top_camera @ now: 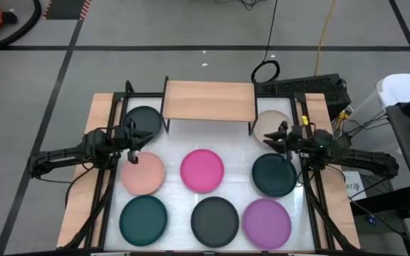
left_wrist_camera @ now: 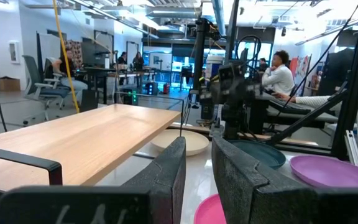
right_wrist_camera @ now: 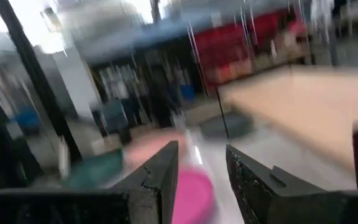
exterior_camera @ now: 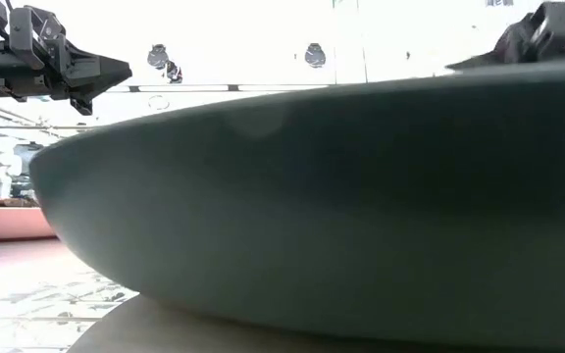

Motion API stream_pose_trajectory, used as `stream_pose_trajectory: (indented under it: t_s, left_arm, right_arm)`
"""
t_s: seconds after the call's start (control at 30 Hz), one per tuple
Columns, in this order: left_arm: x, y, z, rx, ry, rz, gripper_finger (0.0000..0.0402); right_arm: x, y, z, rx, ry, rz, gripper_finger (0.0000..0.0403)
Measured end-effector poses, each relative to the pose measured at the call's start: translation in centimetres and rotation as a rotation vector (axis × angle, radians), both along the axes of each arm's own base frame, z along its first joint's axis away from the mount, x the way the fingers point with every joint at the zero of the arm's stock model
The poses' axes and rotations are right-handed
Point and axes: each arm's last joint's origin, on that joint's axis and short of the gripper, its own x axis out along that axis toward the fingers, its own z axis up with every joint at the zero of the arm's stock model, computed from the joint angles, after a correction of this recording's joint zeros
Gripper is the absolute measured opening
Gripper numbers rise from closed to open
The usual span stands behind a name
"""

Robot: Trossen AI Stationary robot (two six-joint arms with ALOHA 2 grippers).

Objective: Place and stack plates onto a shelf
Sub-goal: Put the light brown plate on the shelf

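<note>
Eight plates lie flat on the white table. A charcoal plate and a beige plate lie beside the shelf's ends. Across the middle are a salmon pink plate, a magenta plate and a dark teal plate. Nearest are a teal plate, a charcoal plate and a purple plate. The shelf stands at the far edge with a bare wooden top. My left gripper hovers open between the charcoal and salmon plates, pointing right. My right gripper hovers open between the beige and teal plates, pointing left.
Black frame rails run along both sides of the table. Cables and a black box sit behind the right far corner. In the low view a dark plate fills most of the picture. People sit at desks beyond the table.
</note>
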Motion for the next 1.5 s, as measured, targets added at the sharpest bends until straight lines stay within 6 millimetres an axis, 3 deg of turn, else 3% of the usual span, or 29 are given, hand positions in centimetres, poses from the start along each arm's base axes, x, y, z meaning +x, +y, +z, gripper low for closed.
stream_pose_trajectory:
  t_s: [0.17,0.53,0.8,0.93,1.27,1.5]
  left_arm:
    - [0.0,0.0,0.0,0.000,0.000,0.000,0.0083]
    - [0.0,0.0,0.0,0.000,0.000,0.001,0.0083]
    - [0.0,0.0,0.0,0.000,0.000,0.001,0.0083]
    - [0.0,0.0,0.0,0.000,0.000,0.001,0.0083]
    - [0.0,0.0,0.0,0.000,0.000,0.000,0.0083]
    - [0.0,0.0,0.0,0.000,0.000,0.001,0.0083]
  right_arm:
    - [1.0,0.5,1.3,-0.087,0.052,0.081,0.0116]
    - [4.2,1.9,0.1,-0.207,0.128,0.210,0.0116]
    - [7.1,2.6,1.0,-0.205,0.347,0.199,0.0116]
    - [8.2,2.8,0.9,-0.223,0.489,0.109,0.0116]
    - [6.7,1.7,-0.3,-0.050,0.933,-0.151,0.0116]
    - [5.4,0.4,-1.7,0.031,1.125,-0.339,0.0116]
